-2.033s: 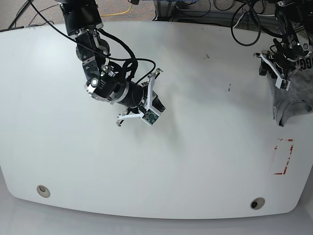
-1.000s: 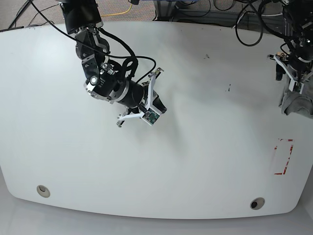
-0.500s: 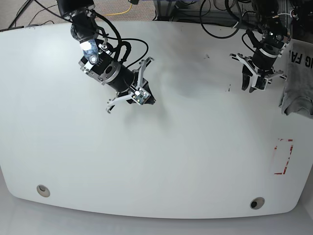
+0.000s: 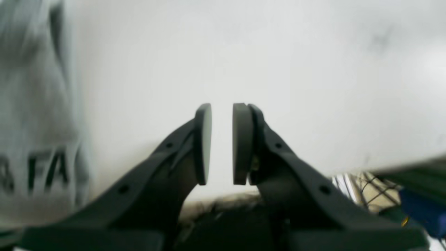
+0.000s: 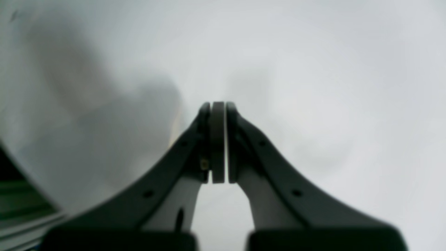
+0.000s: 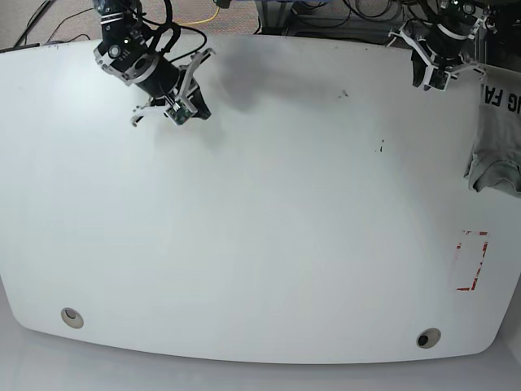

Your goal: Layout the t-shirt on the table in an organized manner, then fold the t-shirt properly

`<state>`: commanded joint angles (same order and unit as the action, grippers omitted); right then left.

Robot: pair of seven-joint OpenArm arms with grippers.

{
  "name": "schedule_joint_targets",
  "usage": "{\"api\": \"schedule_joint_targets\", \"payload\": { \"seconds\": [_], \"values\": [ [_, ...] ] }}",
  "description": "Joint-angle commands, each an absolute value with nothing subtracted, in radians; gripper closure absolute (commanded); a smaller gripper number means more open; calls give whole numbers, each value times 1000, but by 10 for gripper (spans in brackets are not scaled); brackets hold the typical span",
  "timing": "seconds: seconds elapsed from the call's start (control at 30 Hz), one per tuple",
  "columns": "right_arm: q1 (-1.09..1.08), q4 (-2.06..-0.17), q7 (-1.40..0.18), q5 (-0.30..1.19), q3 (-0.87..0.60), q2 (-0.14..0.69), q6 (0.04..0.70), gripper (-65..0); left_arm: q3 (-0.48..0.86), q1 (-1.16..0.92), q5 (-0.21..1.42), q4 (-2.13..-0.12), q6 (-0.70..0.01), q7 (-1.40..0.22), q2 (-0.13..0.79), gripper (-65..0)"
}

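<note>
With the right gripper [image 5: 218, 143] closed empty and the left gripper [image 4: 222, 143] slightly parted, empty, the t-shirt [image 6: 498, 134] overhanging the table [image 6: 269, 244] edge could slide off.

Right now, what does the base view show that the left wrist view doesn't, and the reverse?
Only the base view shows the right gripper, the red tape outline and the table's two round holes. Only the left wrist view shows the left gripper close up, jaws slightly parted with nothing between them. Both show the white table and the grey t-shirt with black lettering at its edge.
</note>
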<state>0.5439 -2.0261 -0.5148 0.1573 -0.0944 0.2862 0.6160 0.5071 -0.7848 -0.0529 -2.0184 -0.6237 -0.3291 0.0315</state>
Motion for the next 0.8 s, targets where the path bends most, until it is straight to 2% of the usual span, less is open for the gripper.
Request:
{"api": "schedule_joint_targets", "payload": {
  "seconds": [0.23, 0.43, 0.57, 0.8],
  "values": [
    [716, -2032, -527, 223, -188, 286, 698, -6, 532, -909, -53, -2017, -625, -329, 30, -89],
    [849, -2032, -545, 228, -255, 286, 698, -6, 530, -1004, -53, -2015, -625, -329, 18, -89],
    [921, -2032, -545, 228, -277, 286, 698, -6, 530, -1038, -54, -2014, -625, -329, -22, -89],
    [1050, -2029, -544, 228, -292, 286, 698, -5, 527, -1067, -54, -2002, -625, -331, -27, -89]
  ]
}}
